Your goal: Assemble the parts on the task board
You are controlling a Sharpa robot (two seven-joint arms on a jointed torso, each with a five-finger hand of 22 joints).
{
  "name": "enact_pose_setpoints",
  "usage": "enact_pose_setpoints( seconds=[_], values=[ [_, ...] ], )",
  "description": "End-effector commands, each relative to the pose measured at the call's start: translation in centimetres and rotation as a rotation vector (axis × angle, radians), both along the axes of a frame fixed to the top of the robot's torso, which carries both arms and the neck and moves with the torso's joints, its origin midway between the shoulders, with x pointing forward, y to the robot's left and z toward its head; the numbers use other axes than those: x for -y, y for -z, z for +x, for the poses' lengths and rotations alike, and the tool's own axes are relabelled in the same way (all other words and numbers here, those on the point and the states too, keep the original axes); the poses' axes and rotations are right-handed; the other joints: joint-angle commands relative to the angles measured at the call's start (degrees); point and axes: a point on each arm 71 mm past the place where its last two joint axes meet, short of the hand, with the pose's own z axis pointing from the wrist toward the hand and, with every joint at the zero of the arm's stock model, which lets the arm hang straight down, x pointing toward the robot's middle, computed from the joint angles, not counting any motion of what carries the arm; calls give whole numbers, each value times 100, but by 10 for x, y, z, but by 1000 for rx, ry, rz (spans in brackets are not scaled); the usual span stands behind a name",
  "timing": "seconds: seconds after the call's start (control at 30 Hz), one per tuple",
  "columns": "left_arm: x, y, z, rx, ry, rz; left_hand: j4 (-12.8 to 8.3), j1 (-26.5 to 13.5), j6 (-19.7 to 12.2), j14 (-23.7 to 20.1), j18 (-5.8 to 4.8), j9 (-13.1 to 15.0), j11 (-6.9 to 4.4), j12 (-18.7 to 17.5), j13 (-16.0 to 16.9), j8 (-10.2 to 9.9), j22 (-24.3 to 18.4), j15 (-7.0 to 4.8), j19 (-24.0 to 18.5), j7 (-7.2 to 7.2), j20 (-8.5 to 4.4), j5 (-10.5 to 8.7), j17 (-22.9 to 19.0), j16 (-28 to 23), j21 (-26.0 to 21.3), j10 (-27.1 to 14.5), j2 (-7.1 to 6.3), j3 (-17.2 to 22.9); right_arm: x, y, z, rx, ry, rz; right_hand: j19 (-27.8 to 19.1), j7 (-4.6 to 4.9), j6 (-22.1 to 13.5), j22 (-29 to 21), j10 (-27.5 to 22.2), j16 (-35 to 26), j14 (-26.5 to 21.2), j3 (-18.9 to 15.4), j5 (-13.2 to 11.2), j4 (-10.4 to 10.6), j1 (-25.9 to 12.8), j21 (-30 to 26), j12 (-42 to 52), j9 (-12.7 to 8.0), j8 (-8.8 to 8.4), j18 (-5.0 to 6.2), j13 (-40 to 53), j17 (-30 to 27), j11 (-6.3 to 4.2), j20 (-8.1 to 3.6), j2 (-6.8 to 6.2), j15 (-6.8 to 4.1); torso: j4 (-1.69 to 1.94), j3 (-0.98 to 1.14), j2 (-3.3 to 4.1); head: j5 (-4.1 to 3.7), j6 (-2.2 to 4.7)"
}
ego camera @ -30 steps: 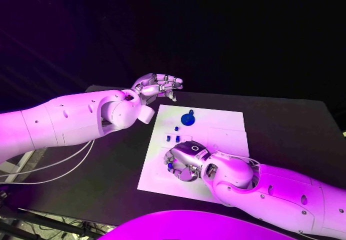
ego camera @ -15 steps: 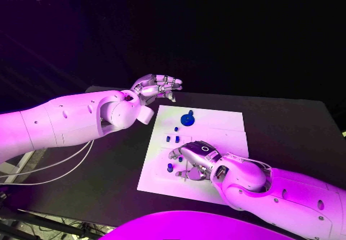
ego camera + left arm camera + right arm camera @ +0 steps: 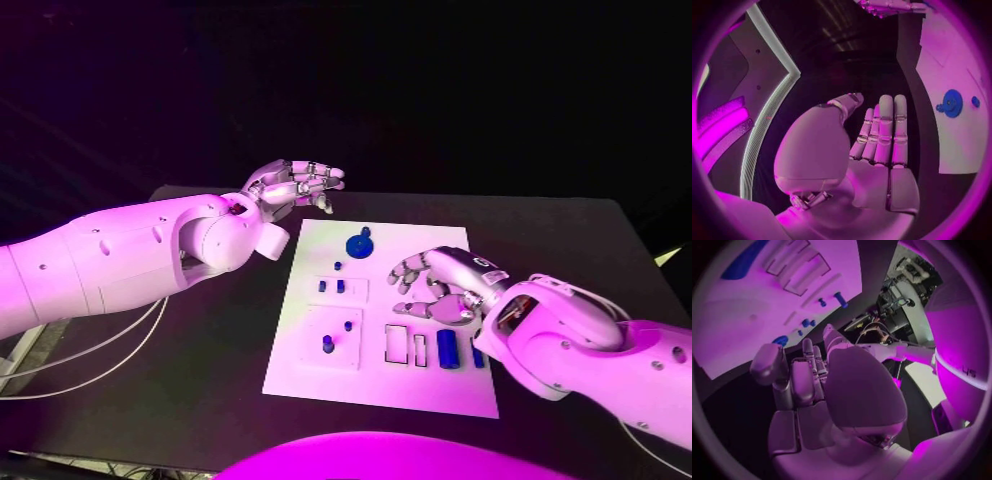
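The left hand [image 3: 296, 185] hangs over the black counter [image 3: 577, 250] just beyond the task board's [image 3: 433, 385] far left corner, its fingers loosely curled and apart, holding nothing. On the board, a round blue part [image 3: 358, 241] lies near the far edge, with smaller blue parts [image 3: 330, 286] nearer the middle. The right hand [image 3: 440, 285] hovers over the board's right side, fingers spread, empty; a long blue part [image 3: 449, 349] sits just nearside of it.

Parts [image 3: 359, 242] lie on the task board [image 3: 433, 390], apparently some in recesses.
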Motion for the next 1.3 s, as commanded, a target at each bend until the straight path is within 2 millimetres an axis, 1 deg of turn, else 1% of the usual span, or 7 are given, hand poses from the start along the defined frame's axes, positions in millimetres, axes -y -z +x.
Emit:
enact_pose_setpoints(
  seconds=[0.03, 0.13, 0.2, 0.33, 0.43, 0.73, 1.3],
  values=[
    [1, -1, -1, 17, 23, -7, 42, -2, -43, -49, 75, -10, 9, 21, -7, 28, -10, 7, 37, 290, 11, -7, -7, 23, -40, -42, 8, -10, 24, 3, 5, -205, 124, 78, 167, -90, 103, 924, 615, 266, 176, -34, 195, 4, -429, 580, 214, 20, 99, -168, 192, 396, -223, -81, 75, -104, -44, -8, -33, -176, 17],
    [1, 0, -1, 22, 27, -5, 54, -14, -56, -54, 74, -12, 9, 33, -8, 38, -18, 9, 37, 288, 15, -8, -9, 26, -53, -51, -5, -23, 49, 5, 7, -266, 206, 39, 345, -277, 263, 1123, 1124, 367, 217, -60, 454, -19, -800, 1271, 1159, 114, 345, -279, 1046, 490, -414, -239, 152, -274, -62, -3, -46, -302, 35],
    [1, 0, -1, 26, 35, -10, 60, -21, -63, -58, 74, -12, 9, 42, -8, 46, -23, 10, 36, 286, 17, -8, -11, 28, -61, -56, -14, -31, 63, 9, 5, -309, 246, 4, 424, -326, 103, 1198, 1141, 559, 270, -120, 698, -68, -977, 1652, 3018, 252, 650, -348, 3440, 759, -443, -245, 150, -302, -72, -2, -55, -357, 48],
    [3, 1, -2, 36, 46, -20, 69, -29, -73, -64, 74, -13, 7, 52, -8, 55, -31, 11, 35, 283, 19, -10, -13, 29, -73, -64, -24, -42, 83, 18, -5, -370, 298, -79, 465, -324, -66, 1246, 1604, 762, 316, -500, 694, 5, -1478, 1906, 4671, 456, 1116, -376, 5715, 1083, -436, -262, 258, -286, -91, 8, -76, -482, 75],
    [4, 1, -2, 45, 46, -26, 71, -30, -75, -65, 74, -14, 7, 55, -8, 58, -33, 11, 35, 282, 20, -11, -13, 30, -77, -65, -25, -44, 92, 26, -13, -392, 337, -127, 490, -352, -143, 1273, 1769, 861, 345, -763, 548, 13, -1665, 2034, 5077, 571, 1379, -396, 6320, 1260, -461, -271, 326, -300, -108, 8, -86, -524, 70],
    [5, 1, -2, 49, 50, -32, 74, -31, -77, -66, 75, -13, 6, 63, -7, 63, -36, 11, 36, 281, 20, -12, -14, 32, -81, -62, -25, -46, 93, 43, -26, -407, 400, -182, 544, -384, -171, 1321, 1951, 962, 377, -1096, 379, 20, -1746, 2249, 5381, 652, 1630, -432, 6808, 1445, -480, -278, 410, -314, -133, 4, -103, -465, 19],
    [6, 2, -2, 44, 57, -35, 82, -33, -81, -69, 75, -13, 5, 75, -6, 74, -42, 11, 36, 281, 21, -12, -15, 35, -91, -61, -23, -50, 75, 59, -30, -428, 379, -203, 580, -419, -115, 1351, 2009, 1000, 391, -1221, 377, 20, -1734, 2377, 5455, 706, 1763, -455, 6940, 1517, -508, -292, 483, -335, -134, 8, -102, -353, -41]
  ],
)
